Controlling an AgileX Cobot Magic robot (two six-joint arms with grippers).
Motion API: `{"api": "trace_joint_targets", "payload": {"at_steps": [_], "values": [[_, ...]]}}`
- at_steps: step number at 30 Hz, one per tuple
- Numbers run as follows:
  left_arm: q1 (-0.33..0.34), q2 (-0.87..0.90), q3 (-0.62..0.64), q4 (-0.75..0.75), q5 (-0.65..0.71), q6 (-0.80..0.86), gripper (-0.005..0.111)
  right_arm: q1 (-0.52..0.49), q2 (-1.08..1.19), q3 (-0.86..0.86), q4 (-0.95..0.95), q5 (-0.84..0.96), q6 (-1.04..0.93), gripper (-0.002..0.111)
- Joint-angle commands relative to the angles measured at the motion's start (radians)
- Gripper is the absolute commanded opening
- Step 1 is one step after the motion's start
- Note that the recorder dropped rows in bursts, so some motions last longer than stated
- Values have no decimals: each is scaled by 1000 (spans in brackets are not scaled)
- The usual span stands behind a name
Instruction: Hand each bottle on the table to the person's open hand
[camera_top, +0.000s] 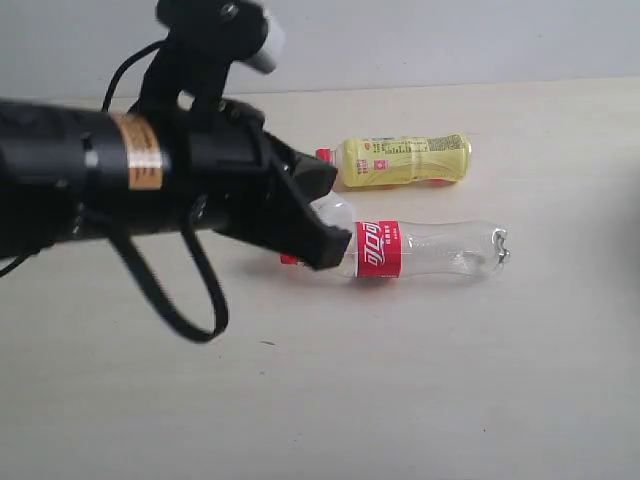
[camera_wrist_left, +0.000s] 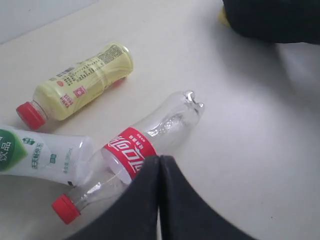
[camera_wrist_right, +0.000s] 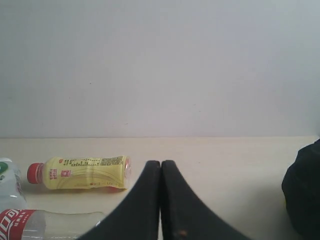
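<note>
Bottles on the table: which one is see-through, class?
The clear plastic bottle with red label and red cap; the yellow plastic bottle and the white green-labelled bottle are not.

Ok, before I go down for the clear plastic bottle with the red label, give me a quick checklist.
1. Left gripper open: not ok, fingers shut together, empty.
2. Clear plastic bottle with red label reachable: ok, lying on its side on the pale beige table by the gripper.
3. Yellow plastic bottle with red cap clear of it: ok, lies apart.
4. White bottle with green label clear of it: cannot tell, its end meets the clear bottle's shoulder.
5. Person's open hand ready: cannot tell, none in view.
</note>
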Motion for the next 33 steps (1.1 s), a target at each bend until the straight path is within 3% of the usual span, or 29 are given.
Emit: {"api": "trace_joint_targets", "payload": {"at_steps": [1, 5, 10, 11, 13, 16, 17, 21, 24, 26, 31, 33], "values": [[-3, -41, 104, 4, -124, 68, 0, 3, 2, 4, -3, -13, 1, 0], [40, -60, 188, 4, -299, 47, 0, 3, 2, 4, -3, -13, 1, 0], [173, -34, 150, 4, -92, 190, 0, 3, 2, 4, -1, -13, 1, 0], [201, -33, 105, 6, -9, 287, 0, 3, 2, 4, -1, -13, 1, 0], [205, -3, -27, 6, 165, 457, 0, 3, 2, 4, -1, -13, 1, 0], [201, 66, -192, 6, 366, 550, 0, 3, 2, 4, -1, -13, 1, 0], [201, 132, -309, 6, 514, 625, 0, 3, 2, 4, -1, -13, 1, 0], [201, 273, -487, -21, 697, 749, 0, 3, 2, 4, -4, -13, 1, 0], [204, 288, -469, -112, 630, 765, 0, 3, 2, 4, -4, -13, 1, 0], [215, 254, -382, -242, 493, 812, 0, 3, 2, 4, -4, -13, 1, 0], [201, 100, -63, -444, -3, 815, 0, 3, 2, 4, -4, -13, 1, 0], [165, 30, 57, -417, -163, 815, 0, 3, 2, 4, -1, -13, 1, 0]]}}
